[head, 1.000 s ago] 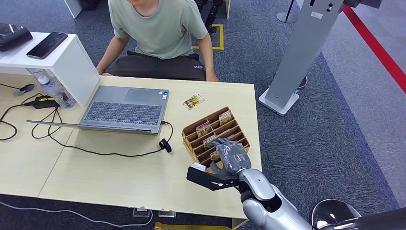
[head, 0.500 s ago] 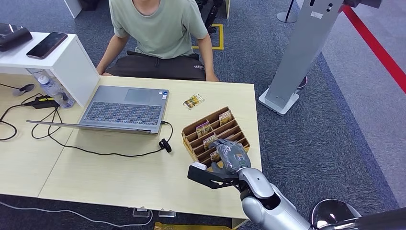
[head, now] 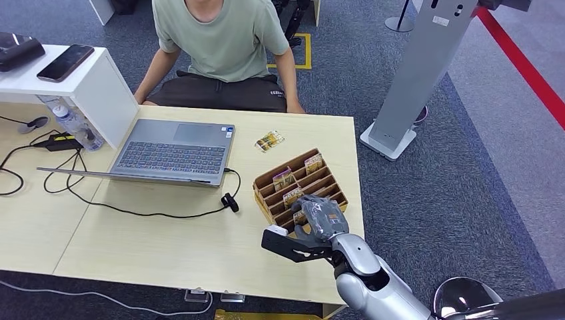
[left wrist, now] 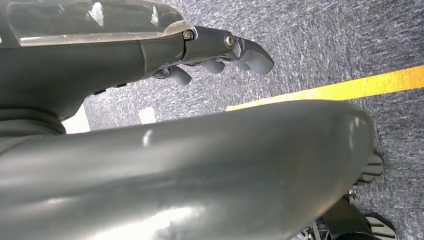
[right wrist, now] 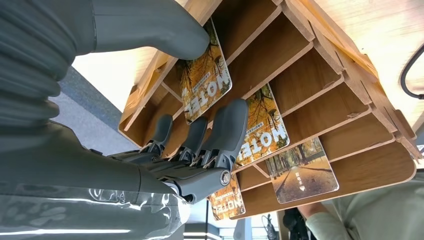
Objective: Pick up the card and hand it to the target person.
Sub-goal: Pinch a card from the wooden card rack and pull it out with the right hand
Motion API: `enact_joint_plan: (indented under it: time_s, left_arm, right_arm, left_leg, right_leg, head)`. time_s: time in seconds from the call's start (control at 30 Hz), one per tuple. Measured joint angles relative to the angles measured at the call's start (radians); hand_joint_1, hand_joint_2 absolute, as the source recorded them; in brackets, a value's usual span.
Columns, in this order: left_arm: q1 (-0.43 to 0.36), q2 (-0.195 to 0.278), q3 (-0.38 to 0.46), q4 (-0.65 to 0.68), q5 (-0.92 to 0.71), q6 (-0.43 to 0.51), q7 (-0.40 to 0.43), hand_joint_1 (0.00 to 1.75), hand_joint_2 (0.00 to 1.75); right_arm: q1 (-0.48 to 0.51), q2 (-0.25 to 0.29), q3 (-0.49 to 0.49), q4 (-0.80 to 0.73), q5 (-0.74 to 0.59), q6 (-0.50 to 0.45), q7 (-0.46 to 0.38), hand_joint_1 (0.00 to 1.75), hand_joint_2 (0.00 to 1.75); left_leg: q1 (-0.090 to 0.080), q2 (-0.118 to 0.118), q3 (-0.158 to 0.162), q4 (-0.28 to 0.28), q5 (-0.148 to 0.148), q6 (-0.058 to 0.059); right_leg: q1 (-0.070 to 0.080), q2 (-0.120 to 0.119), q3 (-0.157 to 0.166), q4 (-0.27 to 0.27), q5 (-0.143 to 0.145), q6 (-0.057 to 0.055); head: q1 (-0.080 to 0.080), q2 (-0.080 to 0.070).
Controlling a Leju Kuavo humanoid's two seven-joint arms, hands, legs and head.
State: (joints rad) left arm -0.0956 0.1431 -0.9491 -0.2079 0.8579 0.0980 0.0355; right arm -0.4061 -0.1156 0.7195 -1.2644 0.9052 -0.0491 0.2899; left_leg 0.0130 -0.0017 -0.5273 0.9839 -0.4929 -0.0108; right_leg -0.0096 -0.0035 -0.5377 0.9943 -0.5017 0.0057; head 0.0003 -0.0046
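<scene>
A wooden card rack (head: 313, 175) stands near the table's right edge, with several autumn-print cards in its slots. My right hand (head: 320, 217) reaches over the rack's near end. In the right wrist view my right hand (right wrist: 190, 145) straddles one card (right wrist: 205, 82) that stands in its slot. The thumb (right wrist: 165, 30) touches the card's upper edge and the fingers (right wrist: 225, 125) lie on its other side, against a second card (right wrist: 262, 130). The person (head: 220, 40) sits at the table's far side. My left hand (left wrist: 220, 55) hangs over the carpet holding nothing.
A loose card (head: 269, 141) lies on the table beyond the rack. An open laptop (head: 174, 152) and its cable (head: 166, 213) lie left of the rack. A white shelf unit (head: 86, 80) stands at the far left and a grey stand (head: 413, 87) rises to the right of the table.
My right hand has edged slightly farther over the rack's near slots. Nothing else has moved.
</scene>
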Motion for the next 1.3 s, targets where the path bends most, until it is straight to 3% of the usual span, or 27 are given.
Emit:
enact_joint_plan:
  time_s: [0.53, 0.93, 1.1, 1.3]
  left_arm:
    - [0.0, -0.001, 0.0, 0.0, 0.0, 0.0, 0.0, 0.0, 0.0]
    - [0.0, -0.001, -0.015, 0.0, -0.001, 0.0, 0.0, 0.0, 0.0]
    - [0.0, -0.001, -0.015, 0.0, -0.001, 0.0, 0.0, 0.0, 0.0]
    - [0.0, -0.001, -0.016, 0.0, -0.001, 0.0, 0.0, 0.0, 0.0]
  right_arm:
    - [0.0, 0.0, 0.0, 0.006, -0.003, -0.013, 0.001, 0.89, 1.75]
    - [0.0, 0.0, 0.0, 0.006, -0.004, -0.013, 0.001, 1.21, 1.75]
    - [0.0, -0.001, 0.0, 0.007, -0.004, -0.013, 0.001, 1.09, 1.75]
    - [0.001, -0.001, 0.0, 0.007, -0.004, -0.013, 0.001, 1.1, 1.75]
  left_leg:
    - [0.0, 0.0, 0.0, 0.0, 0.0, 0.0]
    - [0.0, 0.0, 0.0, 0.0, 0.0, 0.0]
    - [0.0, 0.0, 0.0, 0.0, 0.0, 0.0]
    - [0.0, 0.0, 0.0, 0.0, 0.0, 0.0]
  right_leg:
    - [0.0, 0.0, 0.0, 0.0, 0.0, 0.0]
    - [0.0, 0.0, 0.0, 0.0, 0.0, 0.0]
    - [0.0, 0.0, 0.0, 0.0, 0.0, 0.0]
    - [0.0, 0.0, 0.0, 0.0, 0.0, 0.0]
  head:
    - [0.0, 0.0]
    - [0.0, 0.0]
    - [0.0, 0.0]
    - [0.0, 0.0]
